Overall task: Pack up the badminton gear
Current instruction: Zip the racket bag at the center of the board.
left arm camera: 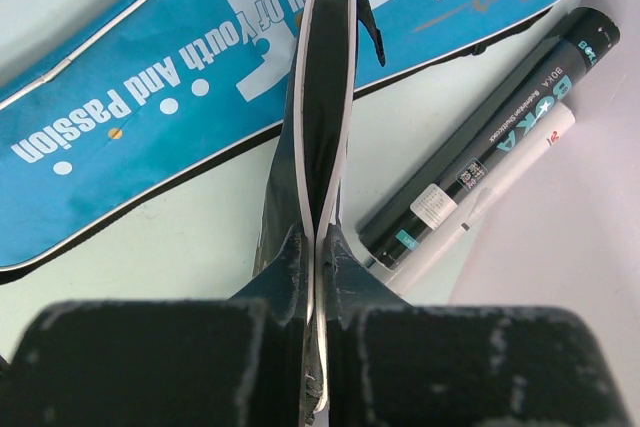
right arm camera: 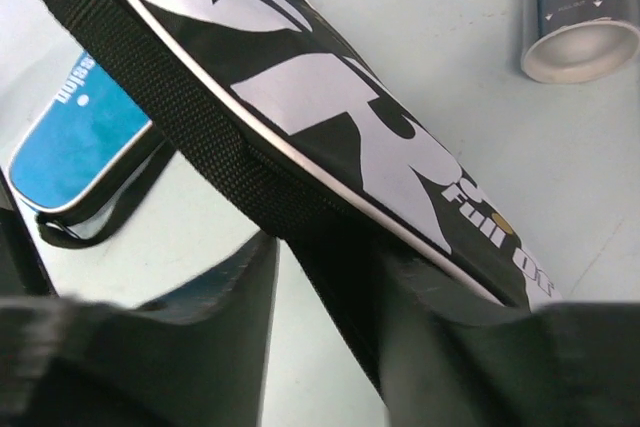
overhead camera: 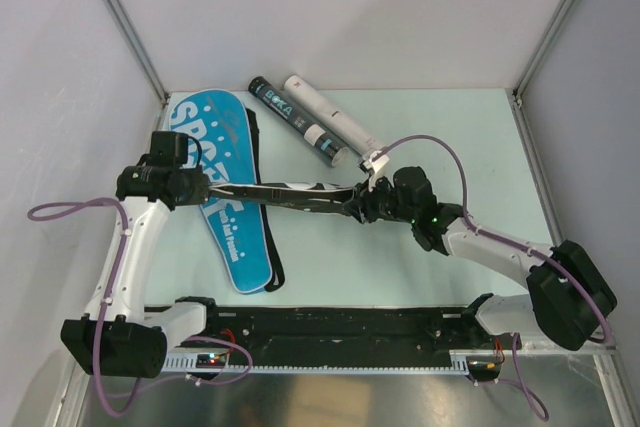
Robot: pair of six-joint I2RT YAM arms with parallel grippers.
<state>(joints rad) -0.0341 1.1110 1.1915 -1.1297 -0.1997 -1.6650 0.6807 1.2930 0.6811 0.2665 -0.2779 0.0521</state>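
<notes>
blue bag (left arm camera: 120, 177) "SPORT", "Youth And Passion", blk tube (left arm camera: 500, 137) "BOKA", "12PCS"

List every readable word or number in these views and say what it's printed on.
"Of Youth And Passion": blue bag.
"SPOR", rest covered: blue bag, top view.
"BOKA": black tube.
"12PCS": black tube's label near its end.
"Full O", cut off: black bag.
Black tube's small print, white tube's red mark: too small to read.
</notes>
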